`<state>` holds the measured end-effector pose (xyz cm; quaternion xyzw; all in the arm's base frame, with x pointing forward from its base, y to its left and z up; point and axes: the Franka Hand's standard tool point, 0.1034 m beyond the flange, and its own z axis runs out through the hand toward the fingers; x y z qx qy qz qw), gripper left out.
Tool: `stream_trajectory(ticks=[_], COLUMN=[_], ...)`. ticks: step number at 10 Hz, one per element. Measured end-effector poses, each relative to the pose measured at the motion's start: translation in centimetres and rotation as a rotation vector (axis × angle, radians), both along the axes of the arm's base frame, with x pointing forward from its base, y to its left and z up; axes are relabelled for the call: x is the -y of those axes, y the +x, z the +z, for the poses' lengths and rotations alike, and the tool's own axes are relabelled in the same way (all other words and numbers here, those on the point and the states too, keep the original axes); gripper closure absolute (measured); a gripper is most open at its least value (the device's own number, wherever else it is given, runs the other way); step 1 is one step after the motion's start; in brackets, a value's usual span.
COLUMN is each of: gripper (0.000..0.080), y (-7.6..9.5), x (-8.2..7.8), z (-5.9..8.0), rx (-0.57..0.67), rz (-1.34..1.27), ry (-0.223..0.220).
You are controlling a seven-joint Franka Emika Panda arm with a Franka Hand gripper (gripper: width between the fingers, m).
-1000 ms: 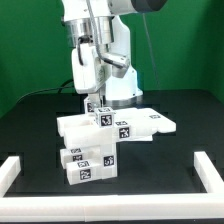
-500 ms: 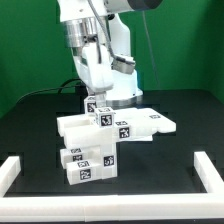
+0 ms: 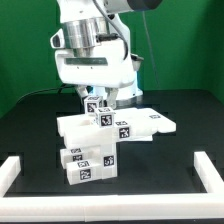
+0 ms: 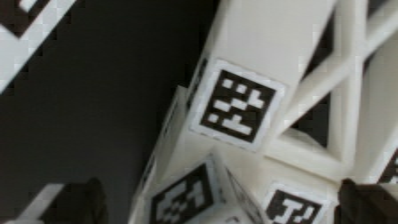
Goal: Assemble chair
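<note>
Standing near the front of the black surface [image 3: 30,130], just behind the low white rail [image 3: 110,196], the part-built chair [image 3: 100,140] looks light, rigid and slick, best pinched across a flat slab edge; behind it the arm's fingers [image 3: 97,97] are visible below the wrist, spread wide

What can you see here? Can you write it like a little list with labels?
Robot: white arm, its gripper low over the chair parts; it is open
Chair: white blocky parts with black-and-white square tags, stacked mid-table
Small tagged piece: sits on top of the stack, right under the gripper
Wrist view: close-up of a white frame part with a tag
Table: black
Border rails: low, white, along the table's edges
Backdrop: green
</note>
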<state>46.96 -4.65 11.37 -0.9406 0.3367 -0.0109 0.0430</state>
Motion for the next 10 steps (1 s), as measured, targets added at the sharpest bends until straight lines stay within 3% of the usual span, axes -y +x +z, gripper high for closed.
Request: stream_trajectory(ticks=[1, 2, 3, 5, 6, 7, 10], gripper=[0.0151, 0.0151, 0.0151, 0.0389, 0.0389, 0.0515, 0.0515], y=[0.63, 0.64, 0.54, 0.53, 0.52, 0.51, 0.6], x=[0.46, 0.94, 0.93, 0.93, 0.9, 0.9, 0.61], z=[0.31, 0.33, 0.23, 0.2, 0.15, 0.14, 0.11], rx=[0.034, 0.061, 0.057, 0.055, 0.051, 0.048, 0.034], rz=[0.23, 0.309, 0.274, 0.245, 0.15, 0.082, -0.219], ry=[-0.056, -0.078, -0.075, -0.073, -0.065, -0.06, -0.04])
